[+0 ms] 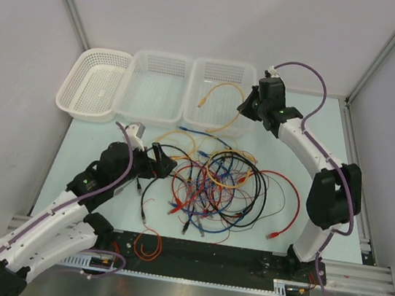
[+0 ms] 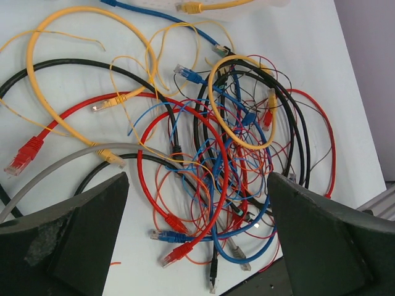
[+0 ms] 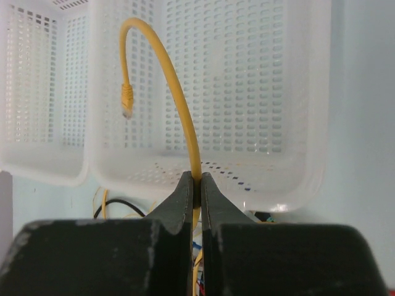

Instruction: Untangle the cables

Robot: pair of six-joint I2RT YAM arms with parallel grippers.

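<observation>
The cables (image 1: 214,183) lie as a tangle of red, blue, black, yellow and orange loops in the middle of the table. My left gripper (image 1: 162,164) hovers over the tangle's left side, open, with nothing between its fingers. In the left wrist view the tangle (image 2: 228,154) fills the space beyond that gripper (image 2: 197,185). My right gripper (image 1: 247,111) is raised at the front of the rightmost basket (image 1: 224,64), shut on a yellow cable (image 3: 179,92). That cable arcs up over the basket and its plug (image 3: 126,98) hangs down. In the top view the yellow cable (image 1: 224,89) curves inside the basket.
Three white perforated baskets stand in a row at the back: left (image 1: 83,73), middle (image 1: 162,56) and the rightmost one. A red cable (image 1: 294,206) loops out to the tangle's right. A small orange wire (image 1: 147,244) lies at the near edge between the arm bases.
</observation>
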